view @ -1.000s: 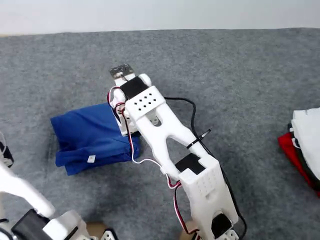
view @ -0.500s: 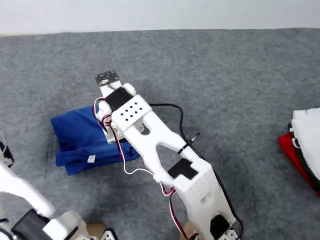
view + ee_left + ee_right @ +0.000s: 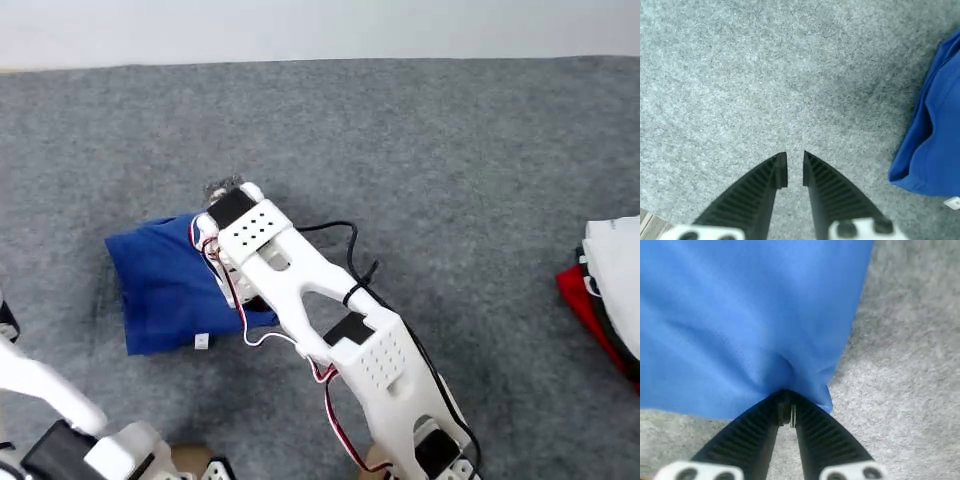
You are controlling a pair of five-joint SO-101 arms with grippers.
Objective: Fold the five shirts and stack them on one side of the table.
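1. High view: the blue shirt (image 3: pixel 165 290) lies part-folded on the grey bench (image 3: pixel 450 150), with a small white tag near its front edge. The right arm (image 3: pixel 290 275) leans over the side of the shirt that faces the stack of shirts (image 3: pixel 610 275) and covers that edge. The stack sits well apart from the blue shirt and is cut off by the frame. White is on top, with red and something dark beneath; I cannot count them.
2. Left wrist view: the left tool (image 3: pixel 795 170) hangs over bare bench just beside a corner of the blue shirt. Its jaws are a narrow gap apart with nothing between them.
3. Right wrist view: the right tool (image 3: pixel 786 415) is clamped on a pinch of the blue shirt's edge, and the cloth puckers there. The fabric looks light and limp, so it will likely sag and its folds slide open if lifted from one point. A hold through every layer at a corner seems safer. How many layers the pinch has caught is hidden.
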